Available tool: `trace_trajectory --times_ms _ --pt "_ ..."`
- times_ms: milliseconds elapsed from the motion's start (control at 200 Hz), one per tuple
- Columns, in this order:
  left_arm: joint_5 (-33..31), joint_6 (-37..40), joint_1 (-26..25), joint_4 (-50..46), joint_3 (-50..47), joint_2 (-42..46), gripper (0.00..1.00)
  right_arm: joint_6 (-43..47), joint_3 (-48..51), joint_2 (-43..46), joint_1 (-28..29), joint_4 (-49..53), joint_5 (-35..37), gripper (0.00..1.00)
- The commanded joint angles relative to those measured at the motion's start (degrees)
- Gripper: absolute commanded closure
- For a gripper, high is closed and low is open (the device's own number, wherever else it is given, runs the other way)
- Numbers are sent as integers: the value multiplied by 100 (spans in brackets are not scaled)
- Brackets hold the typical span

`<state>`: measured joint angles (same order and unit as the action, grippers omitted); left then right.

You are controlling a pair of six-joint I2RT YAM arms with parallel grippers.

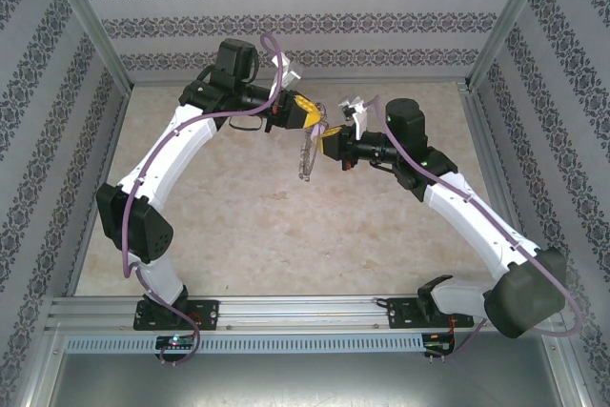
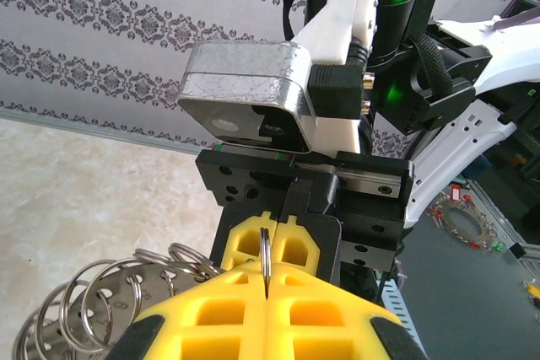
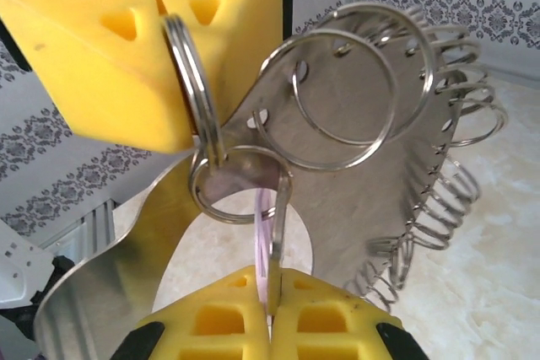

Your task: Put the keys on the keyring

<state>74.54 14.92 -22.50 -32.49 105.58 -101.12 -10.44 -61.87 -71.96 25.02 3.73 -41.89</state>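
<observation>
Both grippers meet in mid-air over the table's middle. My left gripper (image 1: 307,113) (image 2: 266,282) is shut on one small silvery split ring (image 2: 265,252) (image 3: 192,82) of the keyring (image 1: 307,154) (image 3: 354,166), a large thin metal hoop fringed with many such rings (image 2: 84,309). It hangs tilted below the left fingers (image 3: 118,48). Facing it, my right gripper (image 1: 332,140) (image 3: 272,294) is shut on the key (image 3: 281,225), whose pale lilac tag (image 3: 263,242) lies against it. The key's top touches a small ring (image 3: 221,200) linked to the pinched ring.
The beige marble-look table (image 1: 238,226) lies below, walled by patterned panels (image 1: 286,21) at the back and sides. An aluminium rail (image 1: 305,312) with both arm bases runs along the near edge. The right arm's wrist camera housing (image 2: 245,94) sits close in front of the left wrist.
</observation>
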Motion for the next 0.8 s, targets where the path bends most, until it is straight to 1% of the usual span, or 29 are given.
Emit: trace_trajectory --times_ms 0,485,669,794 --pt "150 15 -74 147 -68 176 100 199 -263 101 49 62 229 100" --pt "61 29 -75 171 -141 163 100 363 -402 363 47 291 275 100" --pt "-161 -103 -84 356 -222 209 100 410 -366 478 47 363 165 100" --pt "-360 -18 -105 245 -206 190 100 481 -351 575 47 461 120 100"
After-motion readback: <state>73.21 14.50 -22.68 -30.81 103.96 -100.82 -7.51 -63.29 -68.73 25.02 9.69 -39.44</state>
